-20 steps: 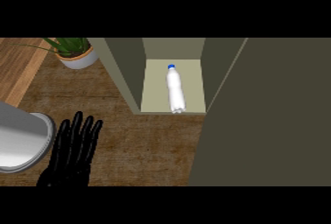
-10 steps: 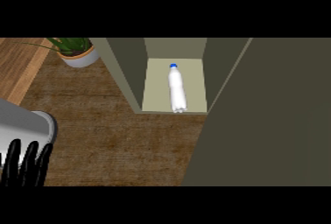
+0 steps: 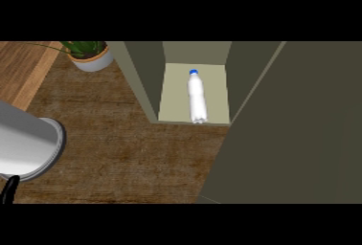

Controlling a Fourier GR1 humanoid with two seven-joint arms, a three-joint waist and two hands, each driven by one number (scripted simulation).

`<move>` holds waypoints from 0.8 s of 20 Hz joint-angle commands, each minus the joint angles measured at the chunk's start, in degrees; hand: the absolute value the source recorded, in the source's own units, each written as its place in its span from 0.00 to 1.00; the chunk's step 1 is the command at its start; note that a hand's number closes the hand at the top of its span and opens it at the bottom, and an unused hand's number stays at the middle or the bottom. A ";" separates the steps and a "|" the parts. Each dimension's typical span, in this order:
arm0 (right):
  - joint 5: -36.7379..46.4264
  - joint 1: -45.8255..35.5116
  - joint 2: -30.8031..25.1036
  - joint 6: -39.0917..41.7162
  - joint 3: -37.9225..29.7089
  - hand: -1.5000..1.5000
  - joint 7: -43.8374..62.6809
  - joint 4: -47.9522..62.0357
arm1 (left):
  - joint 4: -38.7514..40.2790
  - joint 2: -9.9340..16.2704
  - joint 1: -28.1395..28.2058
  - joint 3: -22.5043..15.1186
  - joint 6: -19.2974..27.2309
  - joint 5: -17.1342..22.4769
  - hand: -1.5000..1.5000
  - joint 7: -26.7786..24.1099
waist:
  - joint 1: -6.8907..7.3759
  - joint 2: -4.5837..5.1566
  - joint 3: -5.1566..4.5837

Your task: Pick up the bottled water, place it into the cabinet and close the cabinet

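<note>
The water bottle [image 3: 196, 97] lay inside the cabinet [image 3: 145, 81], blue cap toward the back, close to the front edge of the pale shelf floor. It sat apart from both side walls, so the placing step looked finished. Nothing held it.

The cabinet door [image 3: 297, 134] stood open and filled the right side of the head view, a broad dark olive panel swung out over the desk [image 3: 127, 143]. It was probably open that wide to give an arm room to set the bottle in. Closing it appeared to be the one step left.

Only a sliver of the left hand [image 3: 10, 189] showed at the lower left edge, a dark tip below the grey cylindrical object. Whether that hand was released or clenched could not be told from so little. The right hand showed nowhere in the view.

A potted plant [image 3: 89, 53] stood on the desk just left of the cabinet, clear of the door's path. Beyond it, a strip of lighter wood [image 3: 25, 67] ran along the left edge.

The door would likely have to be pushed from its outer face to swing it shut, and the bottle near the front edge left little margin.
</note>
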 commanded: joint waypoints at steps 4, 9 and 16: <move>-4.66 -6.86 12.28 -2.49 10.86 1.00 6.63 3.52 | -1.47 1.04 5.11 3.04 -5.35 3.49 0.00 -1.83 | 1.38 -0.33 -0.16; -7.92 -16.11 16.37 -6.19 8.38 1.00 12.64 6.53 | -0.41 1.95 6.97 6.84 -9.41 7.27 0.00 -2.63 | 1.48 -0.23 -0.17; -17.59 -37.74 16.71 -17.77 2.37 1.00 19.99 15.03 | 0.33 3.94 13.27 18.29 -18.12 15.21 0.00 -3.71 | 0.12 -0.24 -0.04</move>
